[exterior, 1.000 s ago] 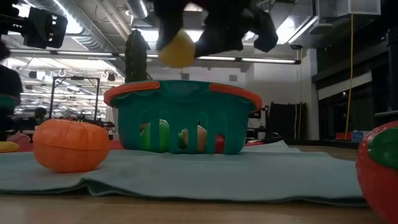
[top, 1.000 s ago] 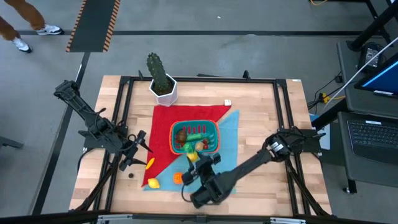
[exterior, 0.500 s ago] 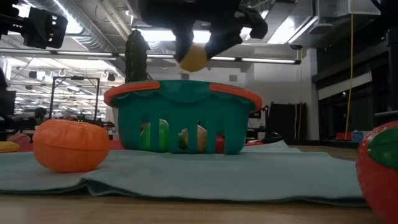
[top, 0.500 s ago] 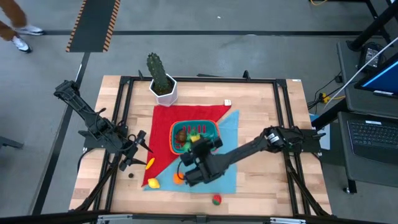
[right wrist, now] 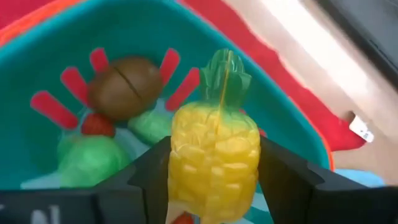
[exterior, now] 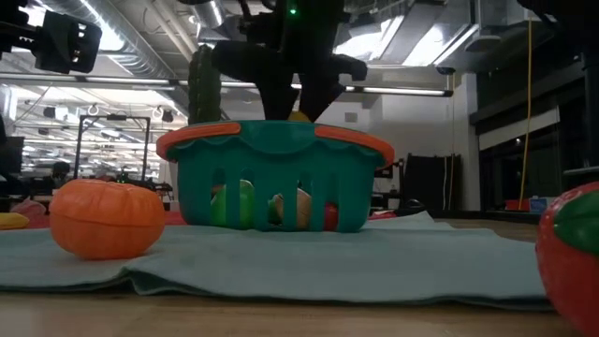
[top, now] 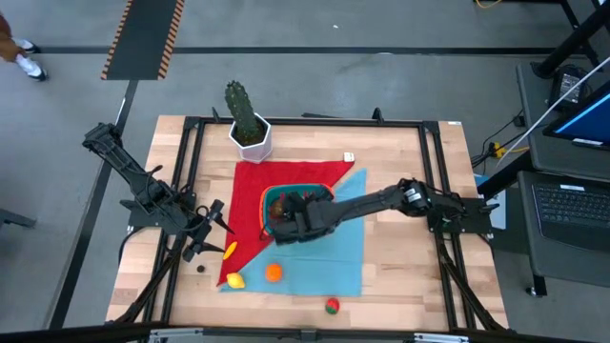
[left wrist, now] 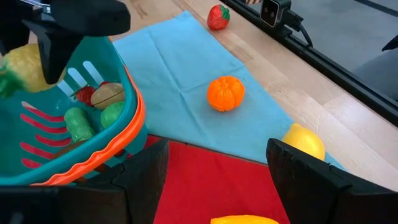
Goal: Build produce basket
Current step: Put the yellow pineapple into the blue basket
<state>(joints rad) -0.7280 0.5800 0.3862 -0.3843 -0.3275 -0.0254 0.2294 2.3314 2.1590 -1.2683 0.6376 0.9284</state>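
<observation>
The teal basket (top: 324, 195) with its orange-red rim stands where the red cloth (top: 257, 181) and blue cloth (top: 334, 257) meet. It holds brown, green and red produce (right wrist: 124, 87). My right gripper (top: 291, 217) hangs over the basket's inside, shut on a yellow toy pineapple (right wrist: 214, 155), which also shows just above the rim in the low view (exterior: 298, 116). An orange (top: 274, 272), a lemon (top: 233, 280), a strawberry (top: 331, 306) and a yellow piece (top: 229, 250) lie outside the basket. My left gripper (top: 217, 217) waits open at the table's left. My right gripper pinches the pineapple's yellow body (right wrist: 180, 162) by its two sides between the two fingers (right wrist: 149, 180). The fingers slant down from the table's right and near side. The green crown (right wrist: 225, 74) points away from the gripper. The pineapple hangs clear above the produce in the basket.
A white pot with a cactus (top: 250, 133) stands at the table's far edge, behind the red cloth. A small white piece (top: 349, 157) lies beside the cloth's far right corner. A black frame (top: 434, 191) runs round the tabletop.
My right gripper has carried the pineapple from over the blue cloth near the table's front edge toward the far edge and slightly down. It now hangs over the basket. The wrist has rolled and tipped on the way. The strawberry it covered now shows.
</observation>
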